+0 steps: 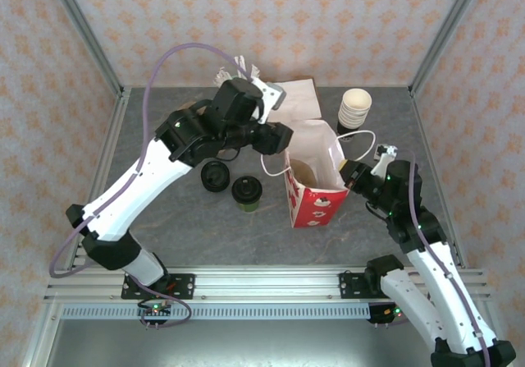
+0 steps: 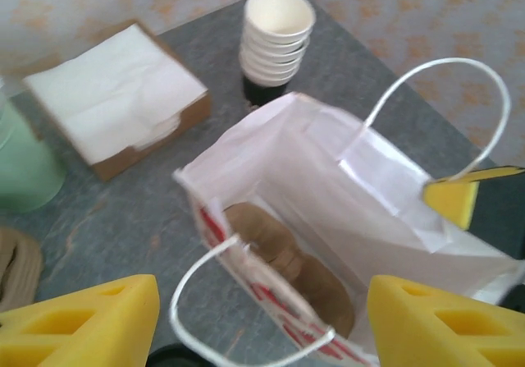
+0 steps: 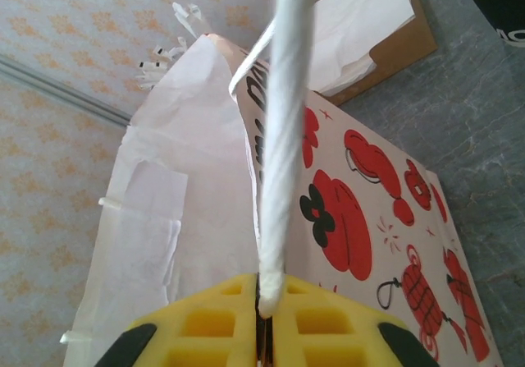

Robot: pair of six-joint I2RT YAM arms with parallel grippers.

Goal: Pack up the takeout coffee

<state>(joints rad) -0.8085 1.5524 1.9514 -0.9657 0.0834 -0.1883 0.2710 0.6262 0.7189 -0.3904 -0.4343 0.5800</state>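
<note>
Paper bag point(image 1: 316, 188) pinched by its handle, coffee outside on table

Red-and-white printed bag stands open at centre-right of the top view, brown cardboard cup holder visible inside. Right gripper point(image 3: 267, 305): yellow fingers pressed together on the white cord handle point(image 3: 283, 137), at the bag's right rim. Left gripper point(image 2: 262, 309) hovers above the bag mouth, fingers spread wide, holding nothing. Takeout coffee point(image 1: 246, 191), with its black lid and dark green sides, stands upright on the grey table point(image 1: 213, 240) left of the bag, near it but apart from it. Flat black lid point(image 1: 216, 176) lies just beside the cup, to its upper left. Stacked cream cups point(image 1: 354, 108) at upper right behind the bag. Napkin box point(image 2: 115, 96) at upper left of the left wrist view.
</note>
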